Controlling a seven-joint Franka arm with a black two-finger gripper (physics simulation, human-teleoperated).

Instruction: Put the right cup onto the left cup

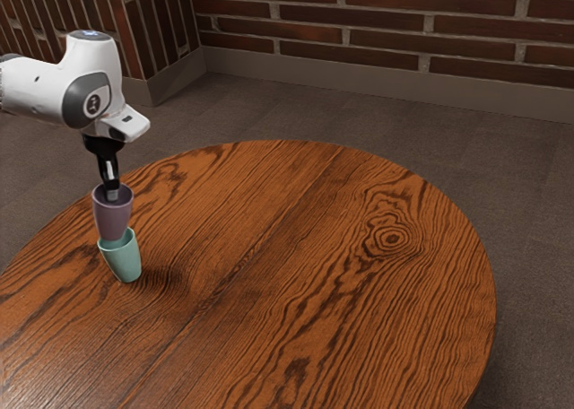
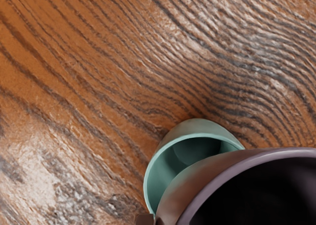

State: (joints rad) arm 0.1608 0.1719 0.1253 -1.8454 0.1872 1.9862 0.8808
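Note:
In the exterior view my gripper (image 1: 111, 193) is at the rim of the purple cup (image 1: 113, 219), shut on its wall, and the cup hangs above the table. Directly below is the teal cup (image 1: 125, 258), tilted, its base toward the exterior view's right. The purple cup's lower end overlaps the teal rim; how far it reaches inside is hidden. In the wrist view the purple cup (image 2: 217, 173) looms large under my hand and covers part of the teal cup (image 2: 163, 166), whose opening is partly visible.
The round wooden table (image 1: 296, 248) has its curved edge toward the exterior view's right. A brick wall (image 1: 377, 23) rises beyond the grey floor (image 1: 269, 108).

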